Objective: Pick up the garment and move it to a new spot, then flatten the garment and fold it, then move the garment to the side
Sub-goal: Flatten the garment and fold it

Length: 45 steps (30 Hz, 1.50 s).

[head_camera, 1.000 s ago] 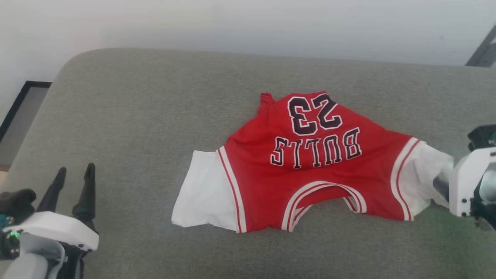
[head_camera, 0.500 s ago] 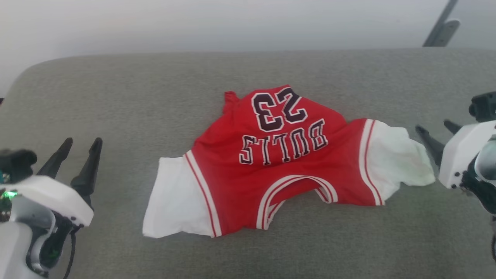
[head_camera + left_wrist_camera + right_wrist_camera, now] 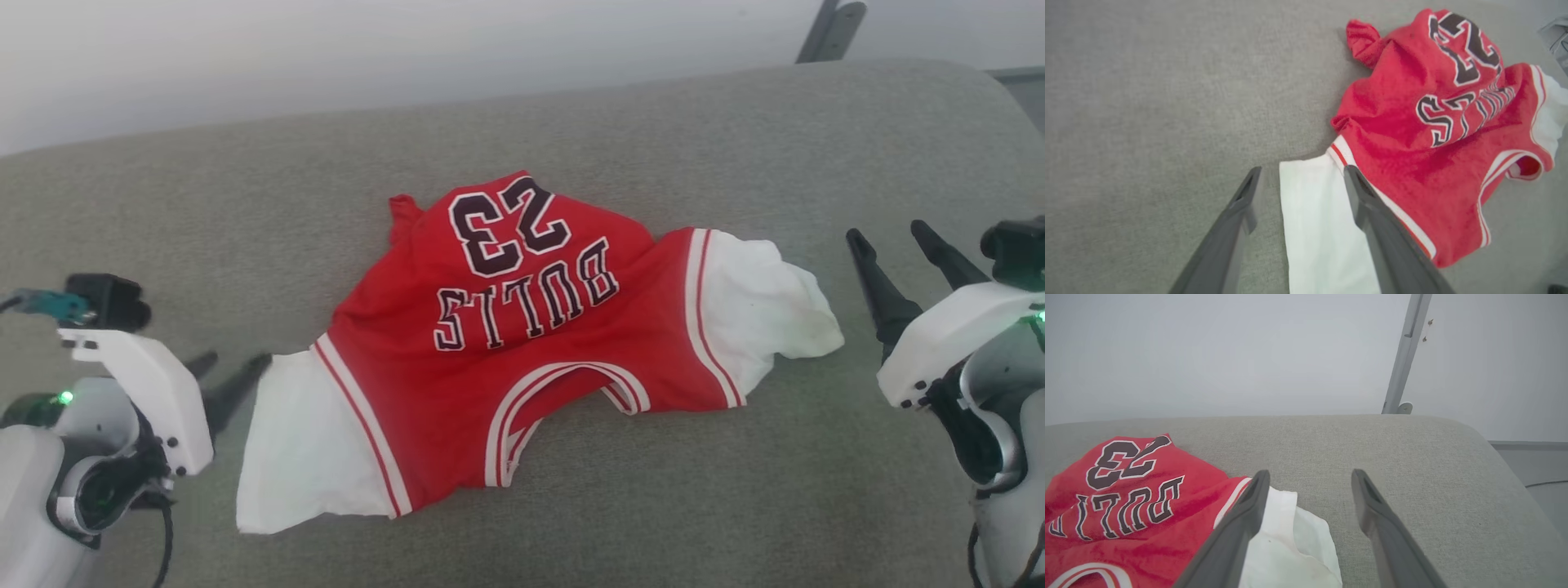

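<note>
Grey padded surface [image 3: 245, 204] carries the garment [image 3: 506, 351]. We find both hands spread, empty: left hand [image 3: 235, 361] at one white sleeve's edge, right hand [image 3: 886, 233] near the other.

Matt red cloth garment [image 3: 506, 343] on coarse grey woven upholstery [image 3: 245, 212].

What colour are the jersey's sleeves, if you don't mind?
The sleeves are white; the head view shows it best.
</note>
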Tool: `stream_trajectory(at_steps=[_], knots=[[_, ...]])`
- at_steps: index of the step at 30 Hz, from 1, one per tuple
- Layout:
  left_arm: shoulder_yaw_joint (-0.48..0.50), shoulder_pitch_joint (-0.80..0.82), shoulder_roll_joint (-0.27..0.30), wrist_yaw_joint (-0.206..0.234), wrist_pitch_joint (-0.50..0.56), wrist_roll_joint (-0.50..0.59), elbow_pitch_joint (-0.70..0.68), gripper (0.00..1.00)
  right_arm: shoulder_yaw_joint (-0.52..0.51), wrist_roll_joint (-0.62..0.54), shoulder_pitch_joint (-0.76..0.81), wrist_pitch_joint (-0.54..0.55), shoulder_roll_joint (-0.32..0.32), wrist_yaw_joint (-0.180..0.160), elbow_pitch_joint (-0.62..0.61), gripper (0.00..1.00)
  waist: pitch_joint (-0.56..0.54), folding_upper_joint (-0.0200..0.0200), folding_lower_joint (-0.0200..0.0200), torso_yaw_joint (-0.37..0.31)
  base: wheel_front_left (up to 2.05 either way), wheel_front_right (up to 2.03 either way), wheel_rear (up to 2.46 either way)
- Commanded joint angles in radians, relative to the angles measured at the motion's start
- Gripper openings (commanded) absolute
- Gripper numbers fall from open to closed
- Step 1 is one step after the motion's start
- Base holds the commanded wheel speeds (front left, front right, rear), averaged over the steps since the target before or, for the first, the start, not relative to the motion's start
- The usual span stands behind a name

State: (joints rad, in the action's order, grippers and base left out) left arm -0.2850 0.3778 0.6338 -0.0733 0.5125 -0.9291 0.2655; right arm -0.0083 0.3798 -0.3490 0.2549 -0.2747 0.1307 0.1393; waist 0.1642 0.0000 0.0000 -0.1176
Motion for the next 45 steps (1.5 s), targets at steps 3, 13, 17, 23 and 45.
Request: stream_trajectory(at_steps=[3,13,17,23,45], knots=[[-0.031,0.025,0.018,0.024,0.108,-0.015,0.003,1.00,-0.024,-0.020,0.025,0.003,0.025,0.000,-0.022,1.00,-0.001,0.0000,0.0000,-0.014,0.00,0.00,0.00],[-0.119,0.030,0.045,0.109,0.345,-0.008,0.005,1.00,-0.057,-0.042,0.044,0.021,0.055,0.000,-0.058,1.00,-0.007,0.0000,0.0000,-0.014,0.00,0.00,0.00],[-0.137,0.012,0.044,0.140,0.393,-0.013,0.006,1.00,-0.063,-0.044,0.046,0.023,0.063,0.000,-0.063,1.00,-0.007,0.0000,0.0000,-0.012,0.00,0.00,0.00],[-0.145,-0.014,0.031,0.147,0.373,-0.010,0.027,1.00,-0.072,-0.038,0.044,0.031,0.069,0.000,-0.076,1.00,0.003,0.0000,0.0000,-0.011,0.00,0.00,0.00],[-0.224,0.064,-0.153,0.003,0.151,0.047,0.436,0.00,-0.057,-0.018,0.001,0.164,0.021,0.000,-0.027,1.00,0.065,0.0000,0.0000,0.034,0.00,0.00,0.00]])
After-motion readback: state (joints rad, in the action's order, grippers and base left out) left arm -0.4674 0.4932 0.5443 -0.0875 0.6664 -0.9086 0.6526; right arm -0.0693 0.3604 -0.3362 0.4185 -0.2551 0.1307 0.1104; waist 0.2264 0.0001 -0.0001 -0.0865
